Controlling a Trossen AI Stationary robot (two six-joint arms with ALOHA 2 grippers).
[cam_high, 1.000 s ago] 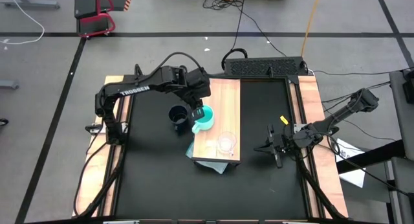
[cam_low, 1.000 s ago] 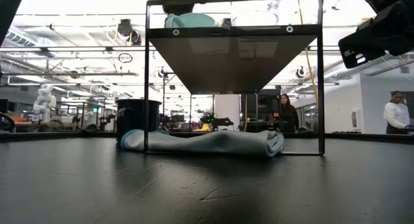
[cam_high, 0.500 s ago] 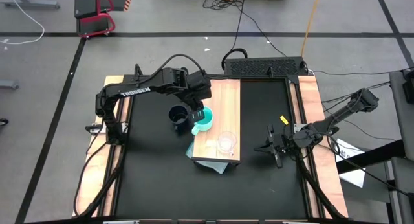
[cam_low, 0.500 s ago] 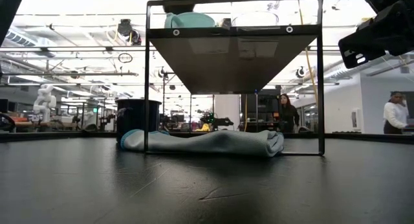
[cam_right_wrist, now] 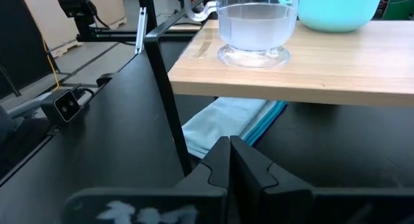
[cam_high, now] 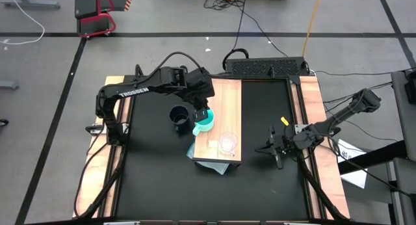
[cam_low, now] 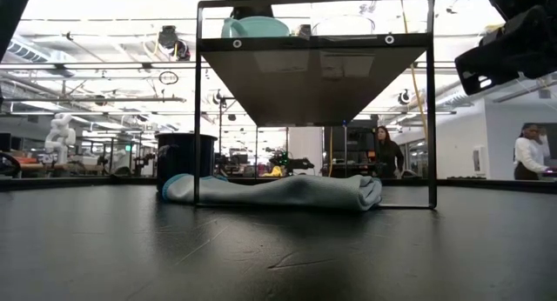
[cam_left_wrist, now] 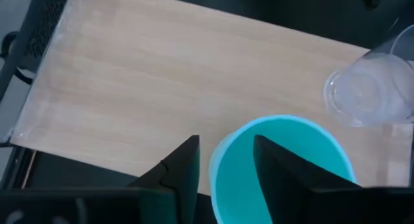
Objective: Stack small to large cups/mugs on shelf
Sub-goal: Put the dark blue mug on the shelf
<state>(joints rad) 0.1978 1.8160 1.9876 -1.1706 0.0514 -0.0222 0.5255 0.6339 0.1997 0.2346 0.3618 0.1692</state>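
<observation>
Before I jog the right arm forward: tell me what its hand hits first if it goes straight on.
Likely the shelf's black leg, just ahead of the shut right hand; a cloth lies under the shelf beyond. Depth is unclear.

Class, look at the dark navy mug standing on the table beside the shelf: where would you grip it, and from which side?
Grip the navy mug by its rim wall from straight above: it stands upright, mouth open upward. The left hand is nearest, at the turquoise mug.

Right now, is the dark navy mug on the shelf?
No, the navy mug stands on the black table, left of the shelf.
</observation>
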